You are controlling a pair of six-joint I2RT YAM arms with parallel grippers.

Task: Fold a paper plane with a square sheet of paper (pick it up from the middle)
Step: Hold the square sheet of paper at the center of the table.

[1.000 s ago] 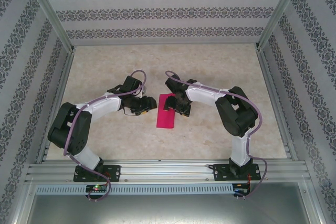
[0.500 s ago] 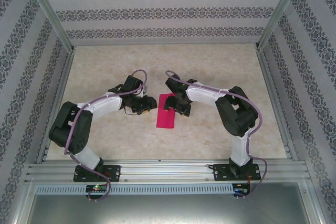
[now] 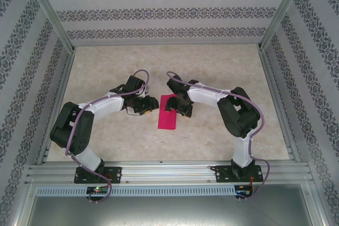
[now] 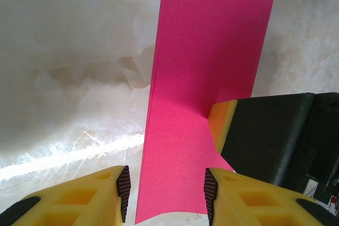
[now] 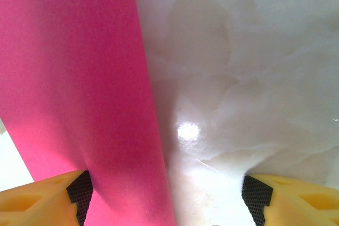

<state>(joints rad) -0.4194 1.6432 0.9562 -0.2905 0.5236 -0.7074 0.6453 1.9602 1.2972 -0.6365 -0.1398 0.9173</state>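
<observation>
The magenta-pink square sheet of paper (image 3: 168,115) lies flat on the table as a long narrow rectangle, doubled over on itself. My left gripper (image 3: 151,104) sits at the sheet's upper left. In the left wrist view the sheet (image 4: 206,67) runs between the open left gripper (image 4: 167,194), whose pads stand apart from it. My right gripper (image 3: 177,107) is over the sheet's upper right end, open wide. One of its yellow fingertips (image 4: 222,123) rests on the paper. In the right wrist view the sheet (image 5: 74,78) passes by the left finger of the right gripper (image 5: 167,194).
The tabletop (image 3: 222,67) is pale marbled beige, fenced by aluminium rails and patterned walls (image 3: 159,9). Both arms bend inward toward the middle, their bases on the near rail (image 3: 169,173).
The left gripper's jaws have narrowed a little. The sheet and the right arm have stayed put.
</observation>
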